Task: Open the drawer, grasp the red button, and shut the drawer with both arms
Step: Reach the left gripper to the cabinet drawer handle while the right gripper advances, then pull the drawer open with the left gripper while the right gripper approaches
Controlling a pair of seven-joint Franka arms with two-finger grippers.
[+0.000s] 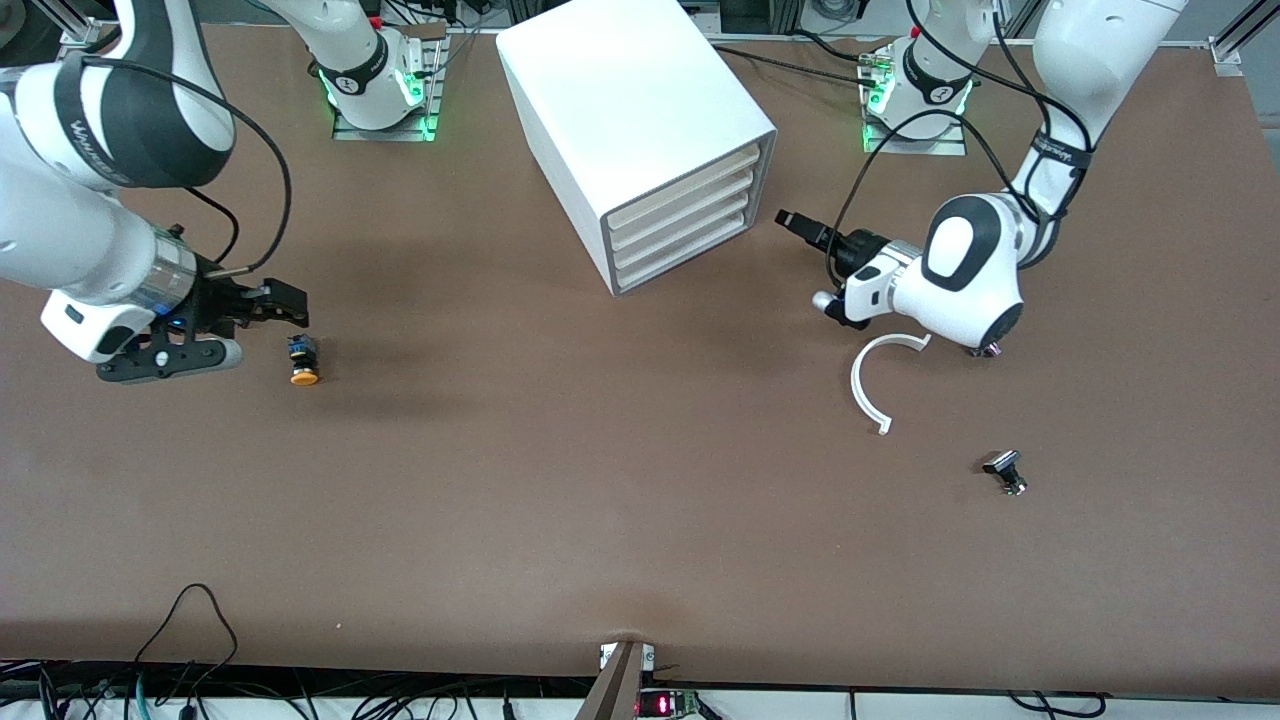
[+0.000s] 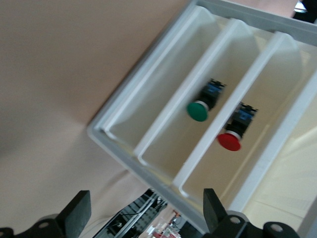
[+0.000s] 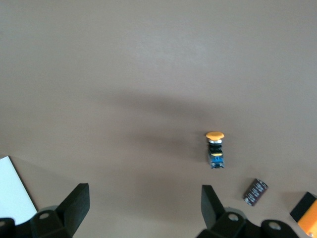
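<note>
In the front view the white cabinet shows its four cream compartments all open. My left gripper is open beside the cabinet's front, toward the left arm's end. The left wrist view shows the white cabinet's open compartments seen from the front. The red-capped button lies in one compartment and a green-capped button in the one beside it. My left gripper is empty and apart from the cabinet. My right gripper is open and empty.
An orange-yellow-capped button lies by my right gripper and shows in the right wrist view. A dark cylinder and an orange box lie near it. A white curved strip and a small black part lie near the left arm.
</note>
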